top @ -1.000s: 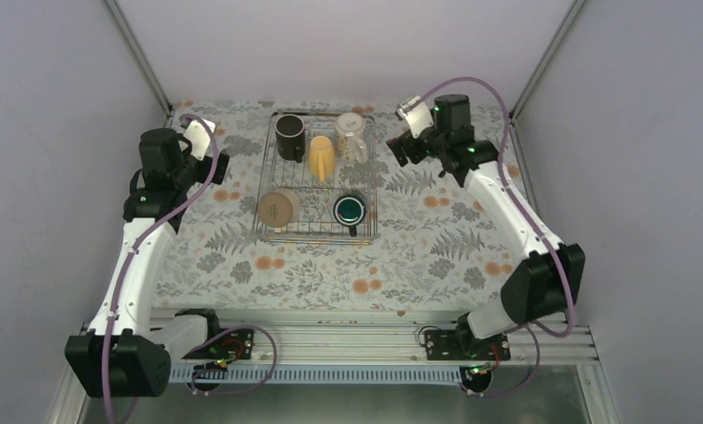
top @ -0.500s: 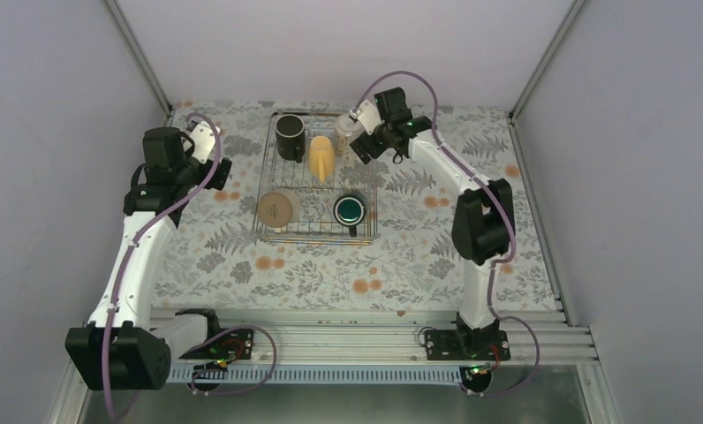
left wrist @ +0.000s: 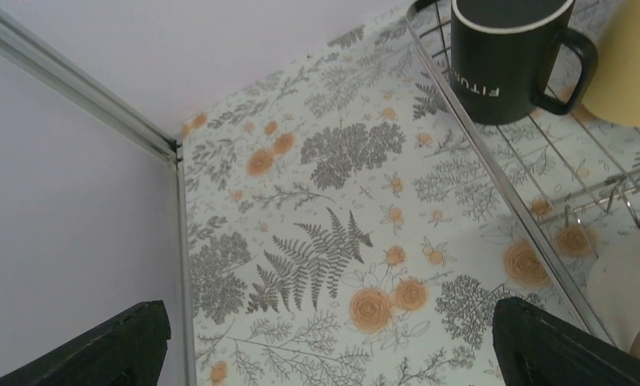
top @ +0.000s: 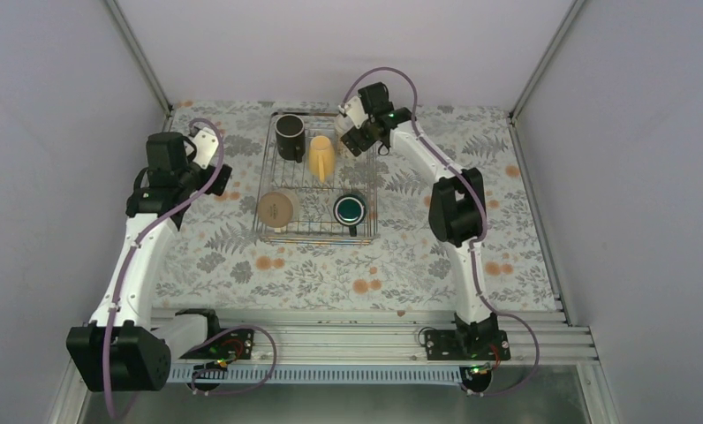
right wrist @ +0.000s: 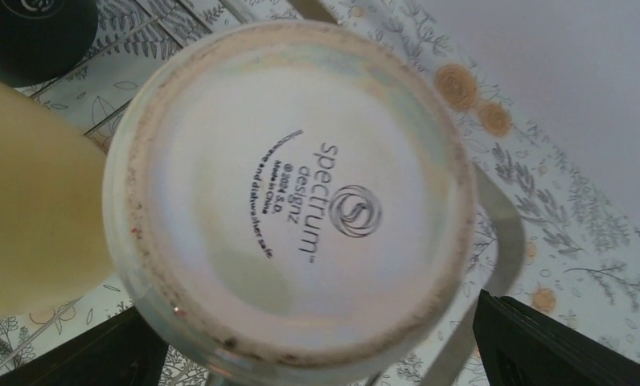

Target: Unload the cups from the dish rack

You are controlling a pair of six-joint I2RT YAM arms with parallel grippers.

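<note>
Right side: the right jaws stand wide open, one black finger at each lower corner of the wrist view. The upturned base of the pale whitish-clear mug lies between the fingers. Contact between the fingers and the mug: cannot tell. The base is printed "spectrum designz".

This mug sits in the far right corner of the silver wire dish rack, just beside the yellow-orange mug.

Rest of rack:
- The black mug is in the far left corner, its handle turned toward the yellow-orange one.
- The cream/tan mug is in the near left part.
- The dark green mug is in the near right part, its upturned base facing the overhead camera.
- All five mugs are inside the rack.

Left side: the left jaws are spread wide and hold nothing, with only the tips of the black fingers showing. They hang over the floral-patterned table just left of the rack's far left corner, apart from the wire edge.
</note>
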